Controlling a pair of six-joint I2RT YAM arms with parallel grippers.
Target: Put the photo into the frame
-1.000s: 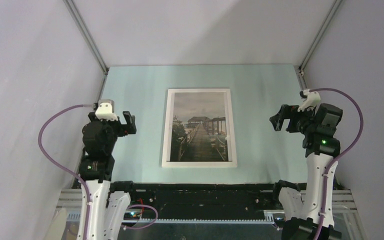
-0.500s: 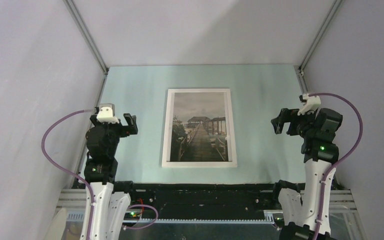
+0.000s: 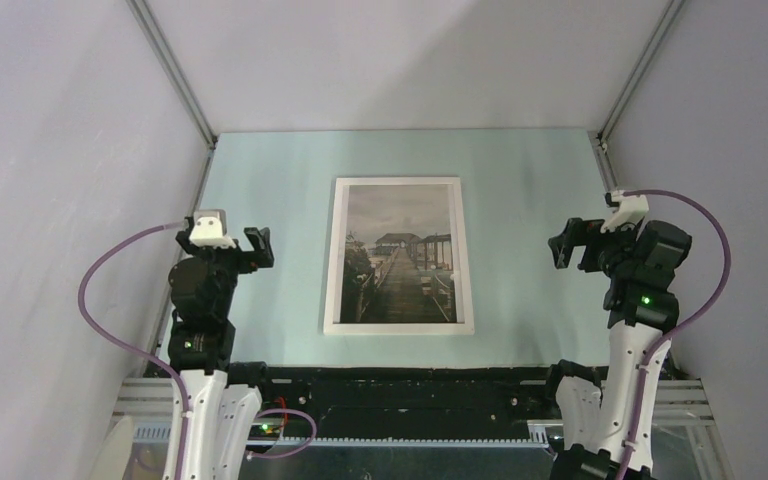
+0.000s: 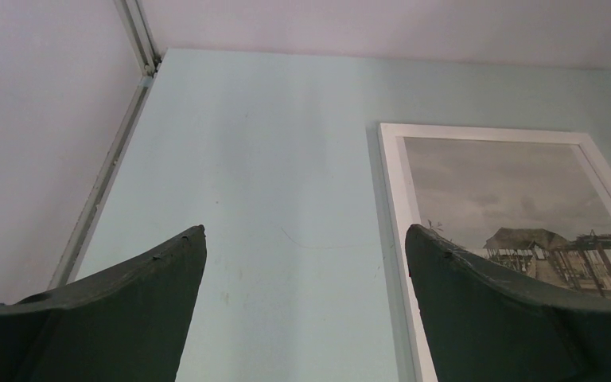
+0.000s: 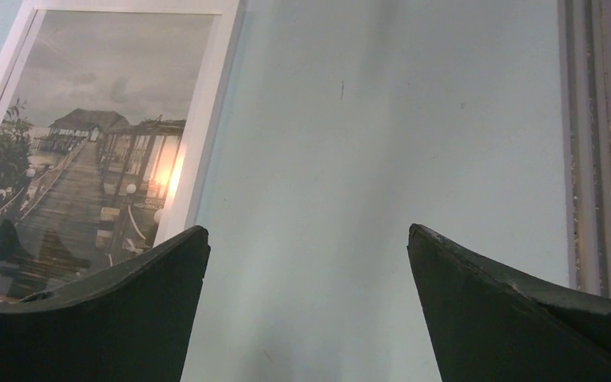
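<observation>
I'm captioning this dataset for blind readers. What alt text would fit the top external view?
A white-bordered photo of a boardwalk lies flat at the middle of a pale green table, nothing touching it. The left gripper and right gripper hang open on either side of it.

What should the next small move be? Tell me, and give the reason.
Probably just draw both arms back toward their bases. The photo lies flat mid-table inside a raised white rim that looks like the frame, so it seems seated already. The left jaws and right jaws stand open and empty, one on either side of it, touching nothing.
</observation>
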